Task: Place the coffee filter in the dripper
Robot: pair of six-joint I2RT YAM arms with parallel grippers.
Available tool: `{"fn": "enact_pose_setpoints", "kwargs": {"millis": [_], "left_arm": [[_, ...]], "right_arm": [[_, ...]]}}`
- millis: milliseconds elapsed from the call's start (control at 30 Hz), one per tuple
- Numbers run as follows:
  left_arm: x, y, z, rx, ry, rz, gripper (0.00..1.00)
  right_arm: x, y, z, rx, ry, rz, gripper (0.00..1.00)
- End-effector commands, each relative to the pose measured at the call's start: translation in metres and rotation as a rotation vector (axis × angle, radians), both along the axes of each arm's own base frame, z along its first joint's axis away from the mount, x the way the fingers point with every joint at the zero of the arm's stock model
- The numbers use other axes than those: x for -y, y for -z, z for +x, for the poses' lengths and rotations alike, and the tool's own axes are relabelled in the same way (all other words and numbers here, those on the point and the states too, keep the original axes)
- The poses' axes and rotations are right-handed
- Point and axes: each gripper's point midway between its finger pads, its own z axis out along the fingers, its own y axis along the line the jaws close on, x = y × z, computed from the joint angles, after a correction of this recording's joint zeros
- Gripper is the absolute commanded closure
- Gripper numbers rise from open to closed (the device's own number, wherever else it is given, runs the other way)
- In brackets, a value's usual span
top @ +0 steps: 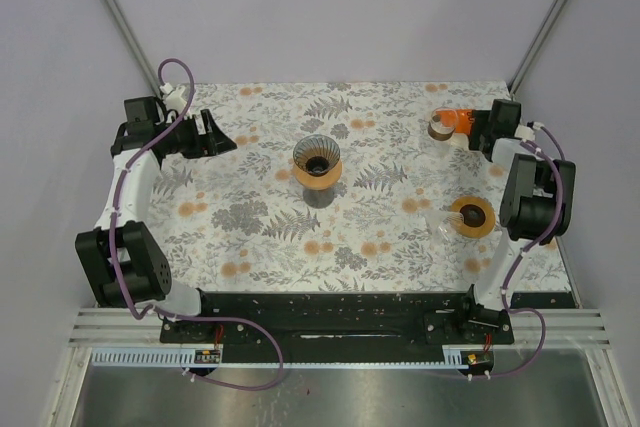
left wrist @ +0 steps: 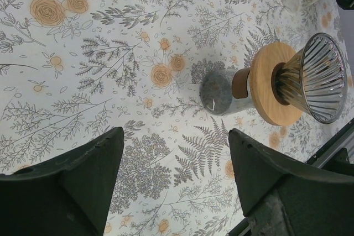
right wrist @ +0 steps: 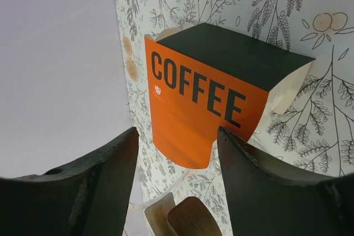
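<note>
The glass ribbed dripper (top: 317,158) with a wooden collar stands on a small carafe at the table's middle. It also shows in the left wrist view (left wrist: 316,77), far right. My left gripper (top: 216,137) is open and empty at the far left, well away from the dripper; its jaws (left wrist: 176,158) hang over bare cloth. The coffee filters sit in an orange sleeve marked COFFEE (right wrist: 199,103), with cream paper edges (right wrist: 289,91) showing, at the far right corner (top: 456,121). My right gripper (right wrist: 177,147) is open just in front of the sleeve, not touching it.
A wood-banded glass jar (top: 438,129) stands beside the orange sleeve; its band shows low in the right wrist view (right wrist: 191,219). Another round wood-topped glass vessel (top: 471,216) stands at the right front. The flowered cloth (top: 260,217) covers the table, with walls close on three sides.
</note>
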Motion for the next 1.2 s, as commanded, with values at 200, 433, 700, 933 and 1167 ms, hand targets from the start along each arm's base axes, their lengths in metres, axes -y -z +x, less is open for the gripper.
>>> {"fn": "enact_pose_setpoints", "kwargs": {"millis": [200,433,700,933,1167], "left_arm": [[-0.001,-0.004,0.008,0.026,0.012,-0.032,0.20],[-0.001,-0.003,0.009,0.020,0.017,-0.044,0.20],[-0.003,-0.004,0.009,0.016,0.012,-0.045,0.20],[-0.005,-0.002,0.010,0.007,0.007,-0.053,0.20],[-0.005,0.000,0.011,-0.006,0.007,-0.067,0.20]], "right_arm": [[-0.025,-0.025,0.007,0.078,-0.035,-0.028,0.34],[-0.020,-0.021,0.002,0.064,-0.013,-0.041,0.34],[-0.022,-0.007,0.022,0.072,-0.051,-0.026,0.37],[-0.019,-0.003,0.029,0.088,-0.038,-0.004,0.39],[-0.013,-0.013,0.032,0.117,-0.030,-0.011,0.44]]}}
